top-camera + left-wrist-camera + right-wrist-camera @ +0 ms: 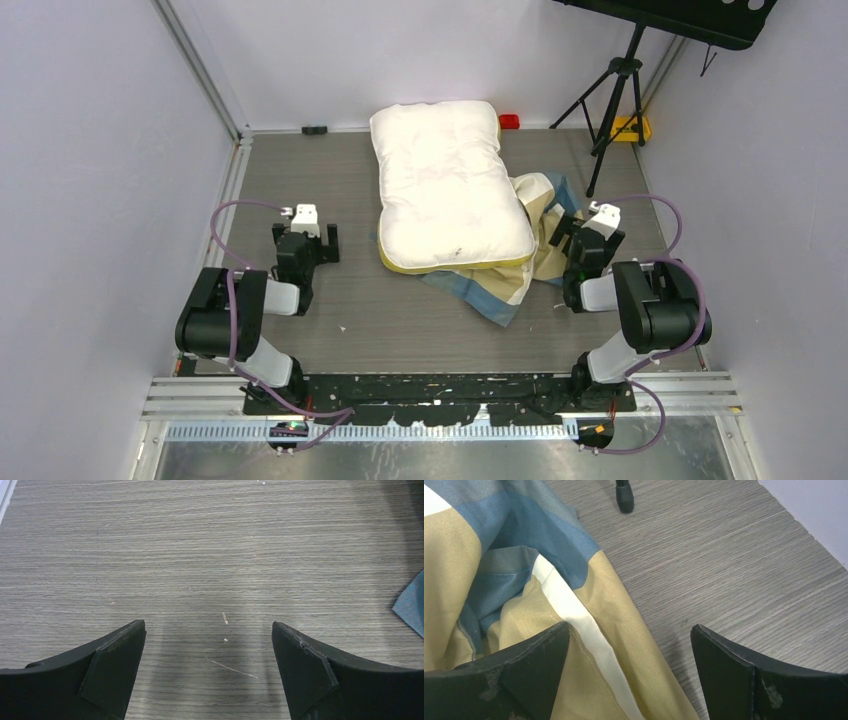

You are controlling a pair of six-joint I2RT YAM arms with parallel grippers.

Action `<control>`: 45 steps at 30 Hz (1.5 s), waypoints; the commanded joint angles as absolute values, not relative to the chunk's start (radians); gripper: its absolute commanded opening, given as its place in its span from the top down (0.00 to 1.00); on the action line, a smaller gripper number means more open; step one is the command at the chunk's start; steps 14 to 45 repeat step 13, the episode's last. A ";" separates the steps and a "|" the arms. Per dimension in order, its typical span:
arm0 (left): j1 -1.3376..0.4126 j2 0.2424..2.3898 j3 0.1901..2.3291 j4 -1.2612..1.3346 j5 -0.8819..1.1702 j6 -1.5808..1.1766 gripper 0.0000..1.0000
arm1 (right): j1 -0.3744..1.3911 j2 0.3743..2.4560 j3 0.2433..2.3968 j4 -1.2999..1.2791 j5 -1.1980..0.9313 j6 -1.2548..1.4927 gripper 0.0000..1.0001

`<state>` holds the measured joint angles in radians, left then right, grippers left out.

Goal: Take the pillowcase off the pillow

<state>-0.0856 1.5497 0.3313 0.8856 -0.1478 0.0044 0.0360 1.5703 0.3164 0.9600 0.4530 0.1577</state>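
Note:
The cream-white pillow (pixel 448 186) lies bare on the table, its near edge resting on the crumpled blue, tan and white pillowcase (pixel 531 246). The pillowcase spreads out from under the pillow toward the right and front. My right gripper (pixel 570 222) hangs open just over the pillowcase's right edge; in the right wrist view the tan and white fabric (pixel 574 630) lies under and between its fingers, not gripped. My left gripper (pixel 305 243) stands open over bare table, left of the pillow. A blue corner of the pillowcase (pixel 412 605) shows at the far right of the left wrist view.
A black tripod (pixel 612 100) stands at the back right, one foot (pixel 625 499) close to the pillowcase. A small red object (pixel 509 121) and a yellow one (pixel 630 127) lie by the back wall. Grey walls close in on three sides.

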 commanded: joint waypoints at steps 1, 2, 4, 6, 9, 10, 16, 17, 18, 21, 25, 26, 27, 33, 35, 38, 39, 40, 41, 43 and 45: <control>-0.088 1.546 0.354 0.954 -0.146 0.013 0.00 | 0.035 1.562 0.334 1.002 0.449 0.162 0.05; -0.088 1.546 0.354 0.954 -0.146 0.012 0.00 | 0.034 1.563 0.335 1.003 0.449 0.162 0.04; -0.088 1.548 0.355 0.954 -0.146 0.013 0.00 | 0.034 1.562 0.334 1.003 0.449 0.162 0.04; -0.087 1.547 0.355 0.954 -0.146 0.012 0.00 | 0.034 1.562 0.335 1.003 0.449 0.161 0.04; -0.087 1.548 0.356 0.954 -0.146 0.012 0.00 | 0.034 1.562 0.335 1.003 0.449 0.162 0.04; -0.087 1.549 0.357 0.954 -0.146 0.014 0.00 | 0.034 1.562 0.334 1.003 0.449 0.162 0.04; -0.087 1.548 0.356 0.954 -0.145 0.014 0.00 | 0.034 1.562 0.335 1.002 0.449 0.163 0.04; -0.087 1.548 0.356 0.954 -0.145 0.014 0.00 | 0.034 1.562 0.335 1.002 0.449 0.163 0.04; -0.087 1.548 0.356 0.954 -0.145 0.014 0.00 | 0.034 1.562 0.335 1.002 0.449 0.163 0.04; -0.087 1.548 0.356 0.954 -0.145 0.014 0.00 | 0.034 1.562 0.335 1.002 0.449 0.163 0.04; -0.087 1.548 0.356 0.954 -0.145 0.014 0.00 | 0.034 1.562 0.335 1.002 0.449 0.163 0.04; -0.087 1.548 0.356 0.954 -0.145 0.014 0.00 | 0.034 1.562 0.335 1.002 0.449 0.163 0.04; -0.087 1.548 0.356 0.954 -0.145 0.014 0.00 | 0.034 1.562 0.335 1.002 0.449 0.163 0.04; -0.087 1.548 0.356 0.954 -0.145 0.014 0.00 | 0.034 1.562 0.335 1.002 0.449 0.163 0.04; -0.087 1.548 0.356 0.954 -0.145 0.014 0.00 | 0.034 1.562 0.335 1.002 0.449 0.163 0.04; -0.087 1.548 0.356 0.954 -0.145 0.014 0.00 | 0.034 1.562 0.335 1.002 0.449 0.163 0.04; -0.087 1.548 0.356 0.954 -0.145 0.014 0.00 | 0.034 1.562 0.335 1.002 0.449 0.163 0.04; -0.087 1.548 0.356 0.954 -0.145 0.014 0.00 | 0.034 1.562 0.335 1.002 0.449 0.163 0.04; -0.087 1.548 0.356 0.954 -0.145 0.014 0.00 | 0.034 1.562 0.335 1.002 0.449 0.163 0.04; -0.087 1.548 0.356 0.954 -0.145 0.014 0.00 | 0.034 1.562 0.335 1.002 0.449 0.163 0.04; -0.087 1.548 0.356 0.954 -0.145 0.014 0.00 | 0.034 1.562 0.335 1.002 0.449 0.163 0.04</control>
